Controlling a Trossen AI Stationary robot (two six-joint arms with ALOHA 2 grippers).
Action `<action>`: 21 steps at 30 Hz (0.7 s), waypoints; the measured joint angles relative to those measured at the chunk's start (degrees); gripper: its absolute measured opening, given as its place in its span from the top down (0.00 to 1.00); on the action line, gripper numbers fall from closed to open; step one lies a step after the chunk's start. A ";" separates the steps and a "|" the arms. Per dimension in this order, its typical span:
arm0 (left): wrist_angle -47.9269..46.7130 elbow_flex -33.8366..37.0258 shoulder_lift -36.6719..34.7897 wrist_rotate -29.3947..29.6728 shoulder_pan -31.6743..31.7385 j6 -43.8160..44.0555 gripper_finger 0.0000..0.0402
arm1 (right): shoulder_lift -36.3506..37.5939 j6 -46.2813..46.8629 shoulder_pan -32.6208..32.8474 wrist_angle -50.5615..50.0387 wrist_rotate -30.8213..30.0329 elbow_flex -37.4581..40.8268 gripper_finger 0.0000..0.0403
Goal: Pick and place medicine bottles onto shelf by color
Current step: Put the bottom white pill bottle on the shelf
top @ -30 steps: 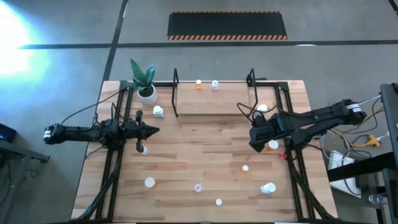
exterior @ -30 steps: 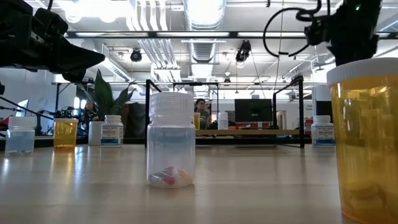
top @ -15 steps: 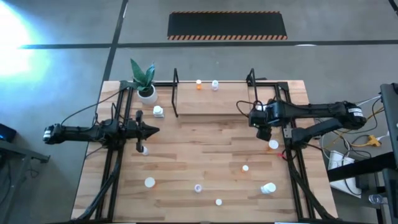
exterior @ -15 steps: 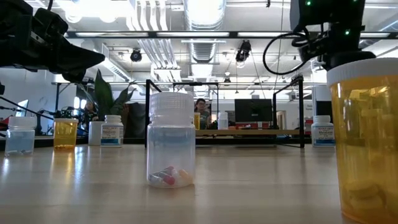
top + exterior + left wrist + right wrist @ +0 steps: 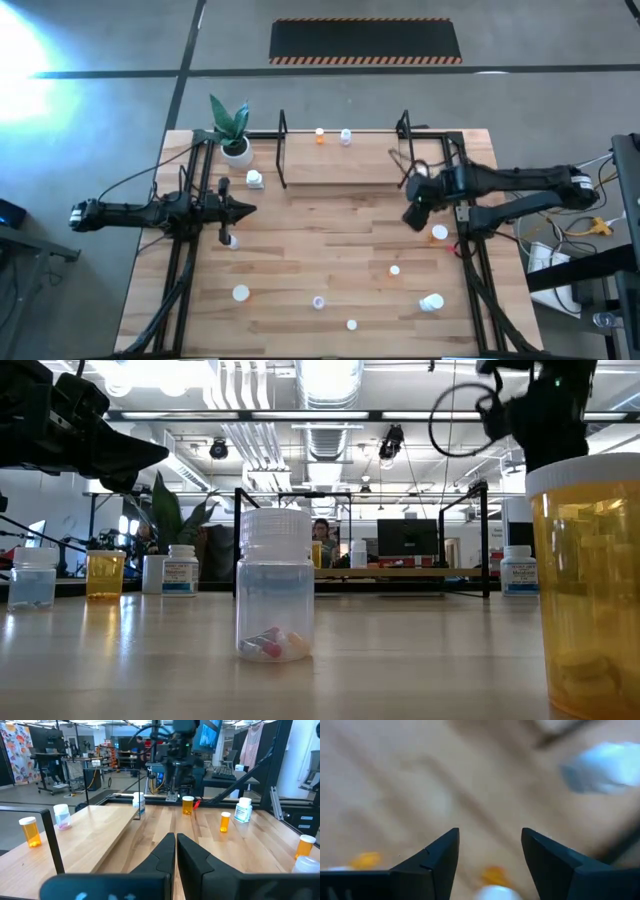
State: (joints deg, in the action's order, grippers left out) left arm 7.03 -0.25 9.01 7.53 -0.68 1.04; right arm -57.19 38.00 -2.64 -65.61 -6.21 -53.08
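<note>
The shelf (image 5: 340,165) is a light wooden board in a black wire frame at the far middle. An orange bottle (image 5: 320,136) and a pale bottle (image 5: 346,136) stand on it. More bottles stand scattered on the table, among them an orange one (image 5: 439,232) and a white one (image 5: 422,174). My right gripper (image 5: 413,216) is open and empty, above the table between these two; its blurred wrist view (image 5: 490,852) shows an orange bottle (image 5: 492,882) below. My left gripper (image 5: 248,209) is shut and empty, left of the middle (image 5: 176,845).
A white plant pot (image 5: 237,150) stands at the far left with a white bottle (image 5: 256,179) beside it. Bottles stand toward the near edge: a pale one (image 5: 275,600), a large orange one (image 5: 590,590), a white one (image 5: 432,302). Black frame rails run along both table sides.
My right arm has shifted only a little and its wrist has turned; its gripper stays above the table by the shelf's right end. No bottle has moved.
</note>
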 joint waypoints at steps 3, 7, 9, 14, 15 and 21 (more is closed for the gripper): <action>0.00 0.00 -0.03 0.00 -0.01 0.00 1.00 | 0.00 3.08 7.93 6.98 1.78 -0.09 0.51; 0.00 0.00 -0.03 0.00 0.00 0.00 1.00 | -0.04 10.25 19.25 10.38 -1.03 -0.11 0.53; -0.01 0.00 0.01 0.00 -0.01 0.00 1.00 | -0.76 14.68 25.14 11.18 -2.82 -0.12 0.54; 0.00 0.00 -0.03 0.00 0.01 0.00 1.00 | -4.08 30.10 40.31 10.70 -2.55 -1.12 0.56; -0.02 0.00 -0.03 0.00 -0.01 0.00 1.00 | -4.78 33.41 43.13 10.78 -2.59 -1.91 0.57; -0.02 0.00 0.01 0.00 0.01 0.00 1.00 | -8.46 48.39 54.21 9.30 -2.88 -6.96 0.61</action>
State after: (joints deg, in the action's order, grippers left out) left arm 7.01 -0.25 9.02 7.53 -0.67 1.04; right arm -65.65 86.39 51.57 -56.31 -9.10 -60.04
